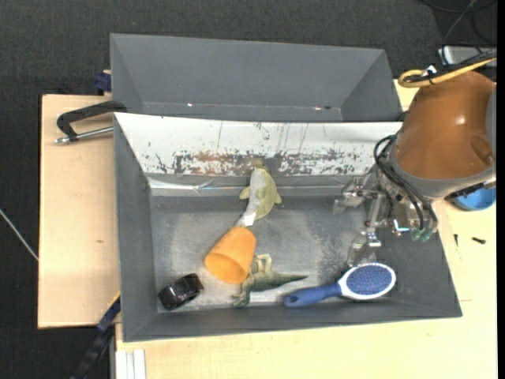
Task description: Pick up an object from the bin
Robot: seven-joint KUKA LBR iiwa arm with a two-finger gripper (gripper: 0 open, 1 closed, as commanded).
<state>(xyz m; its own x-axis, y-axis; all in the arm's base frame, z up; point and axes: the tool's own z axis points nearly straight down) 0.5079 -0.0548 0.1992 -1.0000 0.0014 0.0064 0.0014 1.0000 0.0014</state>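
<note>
Blue brush (347, 288) with a round, white-rimmed head lies on the floor of the bin (316, 239), in the near right corner close to the front wall. Its head points to the right and its handle runs leftward, angled slightly toward the front wall. The end effector (363, 243) hangs at the right side of the bin, below the arm's orange wrist cover (446, 133) and a loop of dark cables. In the camera view it stands just above the brush head, toward the back wall, so the brush is the nearest thing to it. The lower metal parts of the end effector come close to the head, but whether they touch it cannot be told. Nor can I tell whether the end effector is released or clenched, since its metal parts blur together against the grey floor.

The other things lie farther left. A green toy lizard (264, 281) sits just beside the tip of the brush handle. An orange cup (231, 255) lies on its side next to the lizard, its open mouth toward the front. A small black object (180, 290) rests in the near left corner. A pale, yellowish soft toy (259, 196) leans near the back wall at about mid-width, well apart from the end effector.
</note>
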